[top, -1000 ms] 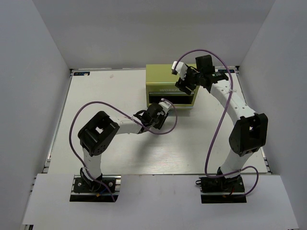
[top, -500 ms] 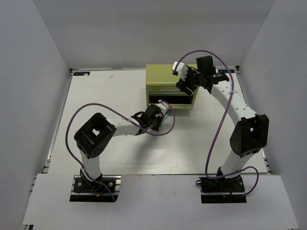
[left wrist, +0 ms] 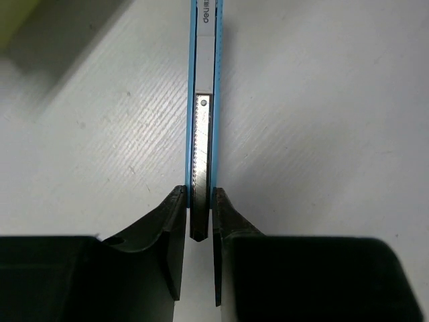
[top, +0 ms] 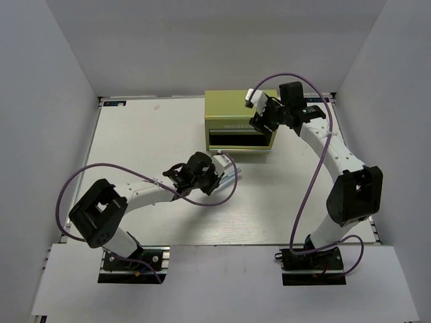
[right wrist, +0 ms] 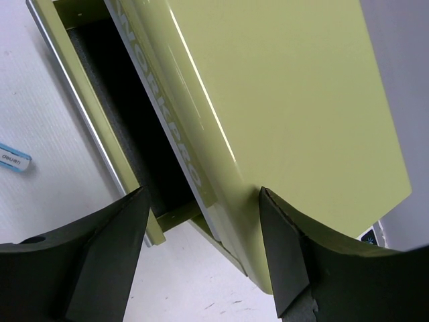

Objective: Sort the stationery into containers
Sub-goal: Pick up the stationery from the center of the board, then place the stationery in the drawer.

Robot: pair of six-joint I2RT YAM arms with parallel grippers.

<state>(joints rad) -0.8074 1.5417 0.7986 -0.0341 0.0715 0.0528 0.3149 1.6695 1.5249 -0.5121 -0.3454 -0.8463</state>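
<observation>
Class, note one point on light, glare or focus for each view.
Top external: even, soft light, faint shadows. Right wrist: glare streak along the chest, open drawer nearly black. Left wrist: the utility knife sharp, top-left corner blurred.

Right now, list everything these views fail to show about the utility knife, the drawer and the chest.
- Left wrist view: the pale blue-silver utility knife, clamped in the left gripper, runs off the top edge, so its far end and part of its lettering are cut off.
- Right wrist view: the open drawer of the chest is black with shadow, so its contents cannot be made out.
- Top view: the right gripper covers the chest's corner, so contact cannot be told.
- No other utility knives show in any view.
</observation>
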